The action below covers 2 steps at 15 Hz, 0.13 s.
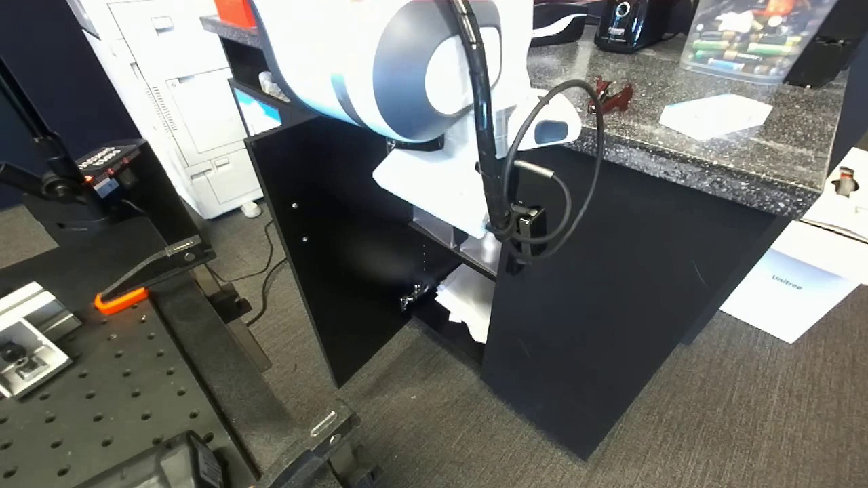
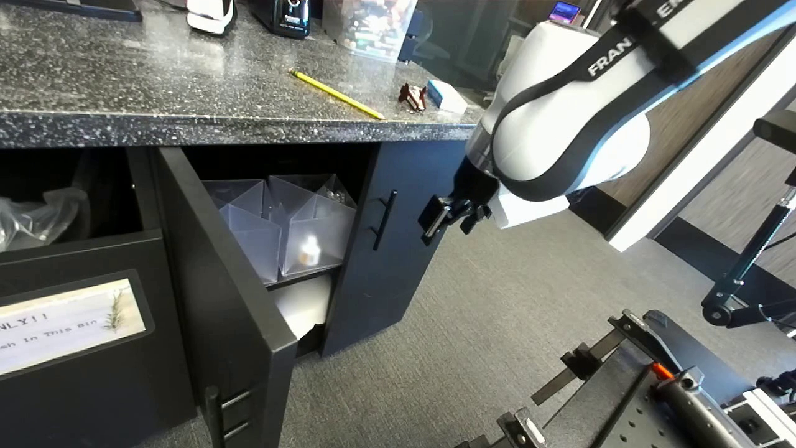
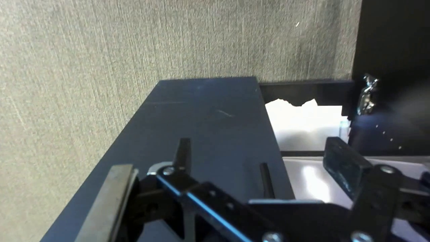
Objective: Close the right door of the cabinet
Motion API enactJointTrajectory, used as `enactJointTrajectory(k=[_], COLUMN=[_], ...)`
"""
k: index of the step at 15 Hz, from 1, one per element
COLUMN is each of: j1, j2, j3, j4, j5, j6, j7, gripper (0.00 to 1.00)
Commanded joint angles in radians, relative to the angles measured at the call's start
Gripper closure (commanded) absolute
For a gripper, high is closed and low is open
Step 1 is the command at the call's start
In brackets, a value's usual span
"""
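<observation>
Right door (image 1: 620,291) is faced by gripper (image 2: 449,226), fingers (image 3: 346,166) spread, upright handle (image 3: 267,181) framed between in wrist view; apparently near flush, at most slight inward push judged needed.

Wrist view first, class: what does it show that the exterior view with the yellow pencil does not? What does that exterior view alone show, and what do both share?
Only the wrist view: the shiny metal hinge.
Only that exterior view: the yellow pencil and the reddish-brown staple remover.
Both: the right door with its bar handle, the open gripper, white paper and the carpet.
</observation>
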State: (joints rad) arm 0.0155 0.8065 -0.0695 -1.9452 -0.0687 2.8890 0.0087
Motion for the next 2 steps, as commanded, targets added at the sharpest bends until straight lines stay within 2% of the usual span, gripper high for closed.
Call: enactJointTrajectory(k=[1,2], j1=[-0.017,-0.027], j2=[-0.029,-0.051], j3=[0.015,0.022], j4=[-0.032,-0.056], j5=[0.003,0.003], j6=[-0.009,-0.012], j7=[-0.02,-0.03], gripper=[0.0,0.0])
